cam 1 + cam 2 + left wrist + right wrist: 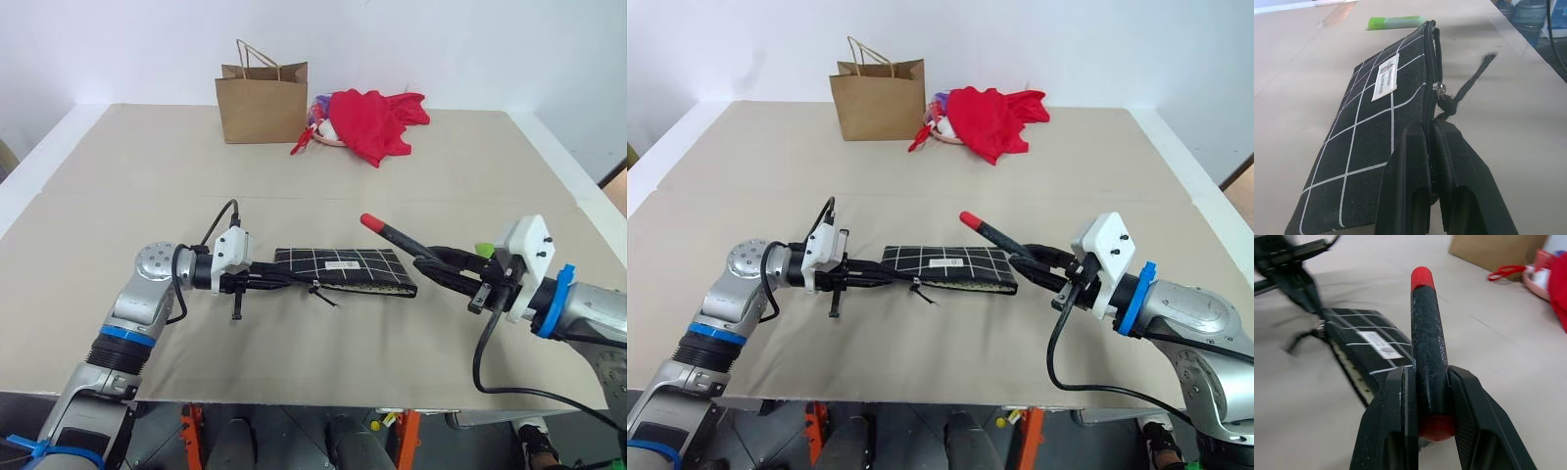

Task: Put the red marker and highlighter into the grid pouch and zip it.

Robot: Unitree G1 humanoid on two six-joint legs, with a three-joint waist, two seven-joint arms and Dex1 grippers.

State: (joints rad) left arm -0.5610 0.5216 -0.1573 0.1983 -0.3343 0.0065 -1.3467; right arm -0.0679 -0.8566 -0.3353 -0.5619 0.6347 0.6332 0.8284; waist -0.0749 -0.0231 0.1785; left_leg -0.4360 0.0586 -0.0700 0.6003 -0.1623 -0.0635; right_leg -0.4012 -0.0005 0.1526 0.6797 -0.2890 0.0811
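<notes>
Your left gripper [1431, 161] clamped tight on grid pouch [343, 269] left end. Your right gripper [1427, 396] pinches red marker [390, 232] just right of pouch; highlighter [1396, 22] beyond pouch's right end.

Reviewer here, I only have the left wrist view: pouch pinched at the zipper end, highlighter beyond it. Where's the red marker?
Observer: The red marker is clamped in the right gripper, tip aimed at the grid pouch.
Reviewer: Is the pouch open at that end?
Observer: Yes, the right wrist view shows a gap along the zipper edge with pale lining.
Reviewer: Anything else on the table?
Observer: A brown paper bag and a red cloth bundle at the far edge. The left gripper holds the pouch up off the table; the highlighter lies near the right gripper.
</notes>
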